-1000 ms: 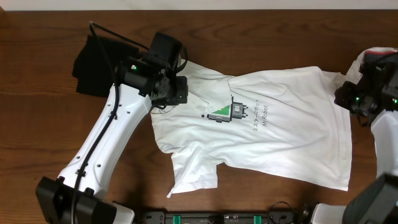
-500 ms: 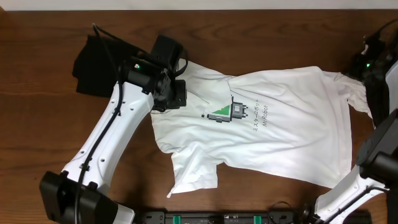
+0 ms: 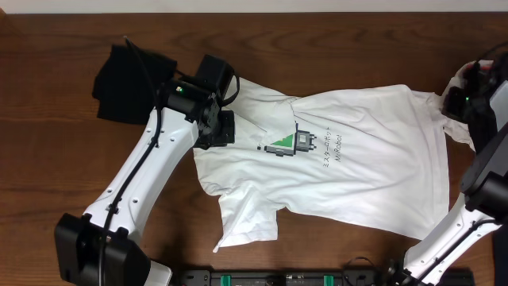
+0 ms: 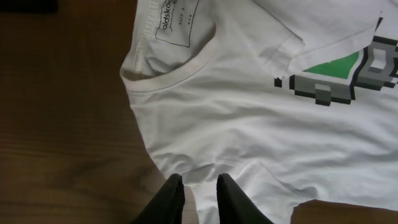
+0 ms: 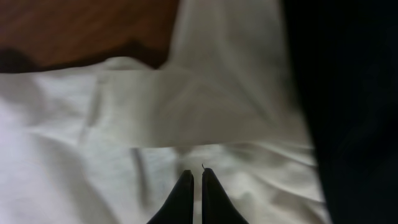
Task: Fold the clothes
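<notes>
1. Your right gripper [image 5: 194, 177] has come down to the T-shirt [image 3: 357, 167] sleeve, fingers together on white cloth.
2. Your left gripper [image 4: 199, 186] hovers part open near the collar [image 4: 171, 78].
3. T-shirt lies spread, print up, on the table [image 3: 317, 32].

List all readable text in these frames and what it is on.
"ミスターロボット" and "Mr.Robot": small dark print on the T-shirt chest, beside the pixel graphic.
"odsko...": neck label, uncertain and cut off by the frame edge.
Smaller line on that label: too small to read.
Nothing else is legible.
</notes>
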Action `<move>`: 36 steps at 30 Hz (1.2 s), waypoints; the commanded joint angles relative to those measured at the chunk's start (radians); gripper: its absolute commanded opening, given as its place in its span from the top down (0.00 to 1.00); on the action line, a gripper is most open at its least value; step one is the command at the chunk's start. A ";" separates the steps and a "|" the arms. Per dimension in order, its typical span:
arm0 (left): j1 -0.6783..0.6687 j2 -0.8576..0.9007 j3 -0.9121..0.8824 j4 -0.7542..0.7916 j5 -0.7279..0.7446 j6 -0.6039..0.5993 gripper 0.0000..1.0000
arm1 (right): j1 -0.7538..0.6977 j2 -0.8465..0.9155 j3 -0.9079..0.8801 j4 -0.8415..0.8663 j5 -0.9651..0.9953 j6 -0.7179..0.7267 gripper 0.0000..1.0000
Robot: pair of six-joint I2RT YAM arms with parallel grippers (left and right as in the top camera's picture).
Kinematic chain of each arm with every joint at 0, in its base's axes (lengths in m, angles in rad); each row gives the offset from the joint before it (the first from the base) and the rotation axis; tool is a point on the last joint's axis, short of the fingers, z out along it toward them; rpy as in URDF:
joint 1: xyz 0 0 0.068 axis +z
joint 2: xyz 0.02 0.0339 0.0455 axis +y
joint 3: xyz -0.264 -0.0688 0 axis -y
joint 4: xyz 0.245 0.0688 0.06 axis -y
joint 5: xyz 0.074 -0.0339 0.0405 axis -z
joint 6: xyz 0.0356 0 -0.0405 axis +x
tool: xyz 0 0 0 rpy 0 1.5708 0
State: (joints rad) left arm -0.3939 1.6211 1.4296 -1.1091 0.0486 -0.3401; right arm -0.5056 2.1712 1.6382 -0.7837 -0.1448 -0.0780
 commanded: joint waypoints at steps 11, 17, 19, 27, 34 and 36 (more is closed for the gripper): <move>0.002 0.013 -0.014 0.030 -0.016 0.000 0.78 | -0.089 0.128 0.040 0.092 0.127 0.013 0.93; 0.002 0.013 -0.014 0.035 -0.017 0.007 0.78 | -0.169 0.128 0.179 0.058 0.117 0.018 0.94; 0.002 0.013 -0.014 0.043 -0.017 0.007 0.78 | -0.182 0.128 0.219 0.043 0.084 0.018 0.94; 0.002 0.013 -0.014 0.071 -0.017 0.007 0.78 | -0.169 0.127 0.442 -0.105 -0.132 0.009 0.89; 0.002 0.013 -0.014 0.071 -0.016 0.006 0.77 | -0.102 0.127 0.596 -0.312 -0.183 0.015 0.90; 0.002 0.013 -0.014 0.073 -0.016 0.006 0.77 | -0.075 0.130 0.586 -0.356 -0.235 0.012 0.94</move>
State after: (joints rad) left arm -0.3939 1.6218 1.4197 -1.0382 0.0448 -0.3397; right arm -0.6231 2.2967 2.2238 -1.1065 -0.2947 -0.0696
